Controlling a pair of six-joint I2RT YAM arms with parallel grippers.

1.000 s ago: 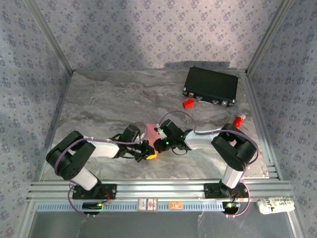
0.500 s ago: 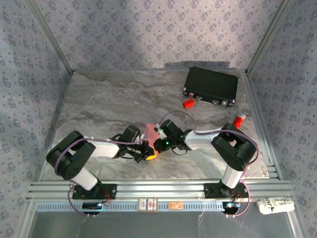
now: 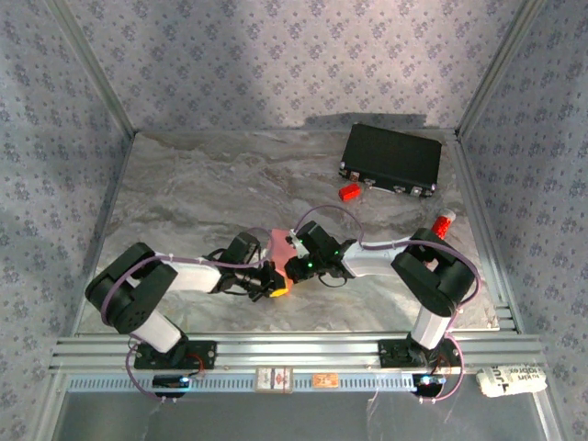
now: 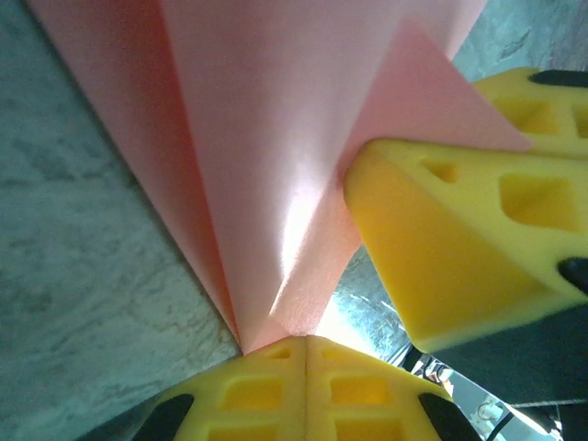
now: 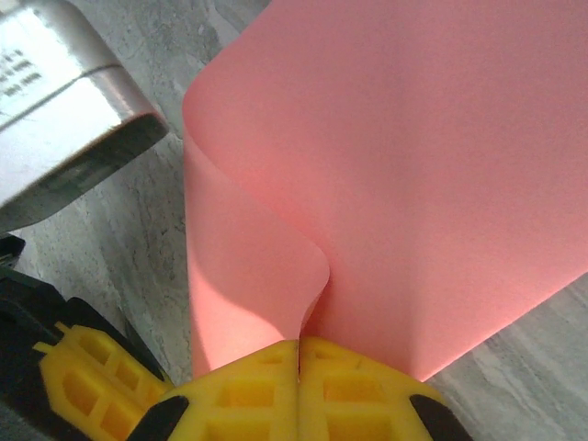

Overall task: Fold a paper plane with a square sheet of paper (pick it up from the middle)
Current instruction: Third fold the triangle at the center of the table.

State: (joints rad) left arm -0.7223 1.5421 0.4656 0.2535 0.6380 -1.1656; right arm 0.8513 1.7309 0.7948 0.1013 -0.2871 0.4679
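The square sheet of paper [image 3: 278, 244], salmon pink, lies on the marble table, pinched by both grippers at the table's middle front. In the left wrist view the paper [image 4: 248, 165] lies in creased layers that narrow to a point at my left gripper [image 4: 306, 340], whose yellow jaws are shut on that point. My right gripper's yellow fingers [image 4: 450, 248] press the sheet from the right. In the right wrist view the paper [image 5: 395, 165] curls into a fold pinched by my right gripper [image 5: 299, 345], jaws shut. From above, the left gripper [image 3: 277, 285] and the right gripper [image 3: 294, 267] almost touch.
A black case [image 3: 392, 156] lies at the back right with a small red block [image 3: 348, 192] in front of it. A red-and-white tube [image 3: 444, 223] stands near the right edge. An aluminium rail [image 3: 294, 350] runs along the front. The left arm's silver housing [image 5: 64, 101] sits close beside the paper.
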